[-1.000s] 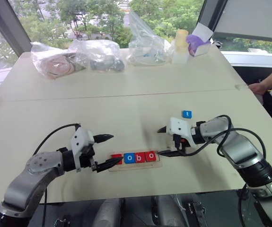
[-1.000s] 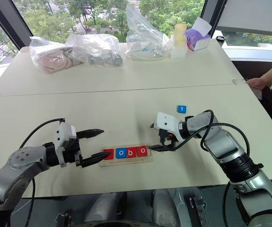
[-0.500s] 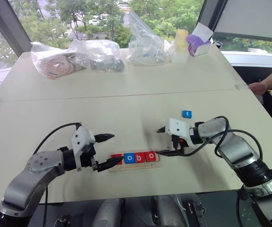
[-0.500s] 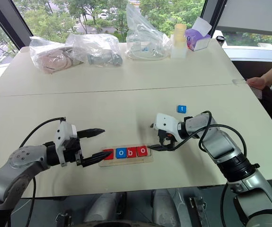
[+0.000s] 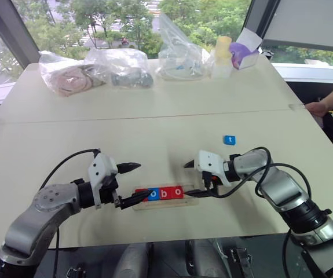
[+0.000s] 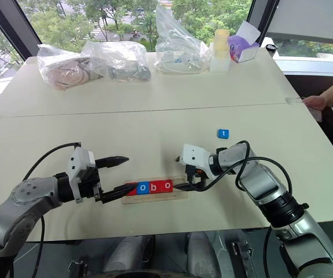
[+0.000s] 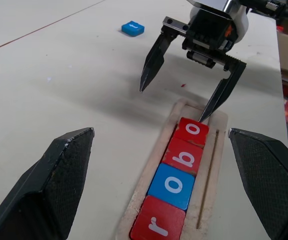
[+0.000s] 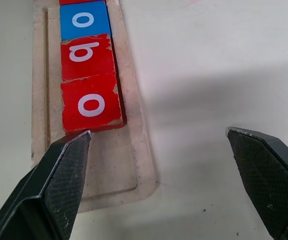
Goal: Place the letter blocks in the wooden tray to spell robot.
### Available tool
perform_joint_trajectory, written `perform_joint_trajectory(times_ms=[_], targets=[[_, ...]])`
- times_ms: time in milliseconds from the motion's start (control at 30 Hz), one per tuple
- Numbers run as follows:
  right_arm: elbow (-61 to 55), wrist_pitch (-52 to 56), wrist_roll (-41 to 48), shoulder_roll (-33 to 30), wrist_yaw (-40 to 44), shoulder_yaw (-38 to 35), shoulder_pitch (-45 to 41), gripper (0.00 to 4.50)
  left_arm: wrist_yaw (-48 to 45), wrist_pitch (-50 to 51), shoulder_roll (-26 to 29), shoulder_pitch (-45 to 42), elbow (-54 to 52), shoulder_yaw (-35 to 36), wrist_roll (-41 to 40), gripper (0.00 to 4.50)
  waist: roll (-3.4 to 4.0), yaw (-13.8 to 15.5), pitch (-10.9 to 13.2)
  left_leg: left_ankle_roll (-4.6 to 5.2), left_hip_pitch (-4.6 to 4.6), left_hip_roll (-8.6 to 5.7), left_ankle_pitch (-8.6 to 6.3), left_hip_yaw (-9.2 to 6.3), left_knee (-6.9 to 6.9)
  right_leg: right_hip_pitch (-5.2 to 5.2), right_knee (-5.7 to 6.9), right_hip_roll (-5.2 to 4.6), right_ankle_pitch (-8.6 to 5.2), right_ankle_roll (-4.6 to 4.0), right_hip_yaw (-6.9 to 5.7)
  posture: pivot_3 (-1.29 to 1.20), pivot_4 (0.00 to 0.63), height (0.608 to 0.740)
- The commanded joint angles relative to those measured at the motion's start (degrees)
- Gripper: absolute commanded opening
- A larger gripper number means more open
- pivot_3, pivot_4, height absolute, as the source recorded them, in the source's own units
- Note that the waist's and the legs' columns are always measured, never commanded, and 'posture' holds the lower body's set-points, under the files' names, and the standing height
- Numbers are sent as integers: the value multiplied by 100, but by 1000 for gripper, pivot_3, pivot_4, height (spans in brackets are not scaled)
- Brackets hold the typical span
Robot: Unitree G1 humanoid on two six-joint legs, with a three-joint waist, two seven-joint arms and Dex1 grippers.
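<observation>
Left gripper [image 5: 132, 184] and right gripper [image 5: 193, 178] face inward, jaws spread wide.

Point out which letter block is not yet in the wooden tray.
The blue t block. It lies alone on the table beyond the right gripper, while r, o, b and o sit in a row in the wooden tray.

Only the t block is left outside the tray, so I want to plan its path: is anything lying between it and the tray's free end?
Nothing visible: bare tabletop lies between the blue t block and the wooden tray; the right gripper hovers open at that end.
</observation>
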Motion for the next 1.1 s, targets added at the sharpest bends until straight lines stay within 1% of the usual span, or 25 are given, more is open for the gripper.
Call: perform_joint_trajectory(times_ms=[33,167,300,367,500,667,800,933,1100], targets=[[-167,-46,5,52,-22,-28,-65,4460,52,-13,2,-16,-212,100,-71,4500,0,-1,0,0,0,0,0,0,0,0,0,-1,0,0,0,0,150,740],[-109,-114,-82,-82,-5,-95,-135,4460,86,-7,-1,-3,-236,94,-75,4500,0,-5,0,0,0,0,0,0,0,0,0,0,0,0,0,0,150,740],[-322,137,176,-490,182,-546,-254,4460,81,-14,14,4,-223,118,-84,4500,0,7,0,0,0,0,0,1,0,0,0,1,0,0,0,0,150,740],[-385,248,332,-583,132,-815,-306,4460,73,-30,14,10,-211,116,-73,4500,0,10,0,0,-1,-1,0,1,0,0,-1,1,0,-1,0,0,150,740],[32,645,253,-348,-682,-1327,-540,4460,69,-57,-16,-22,-167,79,-50,4500,0,-14,0,0,1,2,0,2,-1,-1,1,-2,-1,-6,3,0,150,740],[839,1936,-335,350,-2749,-1891,-825,4460,54,-103,-84,-101,-85,-7,-2,4500,-1,3,-1,-2,-1,1,1,2,0,-4,3,-2,-4,-15,3,0,150,740],[877,2926,-527,1164,-4145,-2466,-960,4460,17,-134,-126,-192,7,-61,39,4500,0,4,-1,-5,-10,-2,3,5,-5,-20,7,-1,2,-7,10,0,150,740],[648,3450,-522,1732,-4809,-2764,-941,4460,-5,-167,-148,-289,87,-105,69,4500,2,-17,-2,-9,-12,-1,6,8,-11,-32,14,5,8,-3,15,0,150,740],[695,3924,-428,2119,-5315,-3097,-966,4460,-19,-230,-159,-282,124,-113,106,4500,4,-20,-2,-9,-12,-1,7,11,-12,-35,16,10,9,-2,17,0,150,740]])
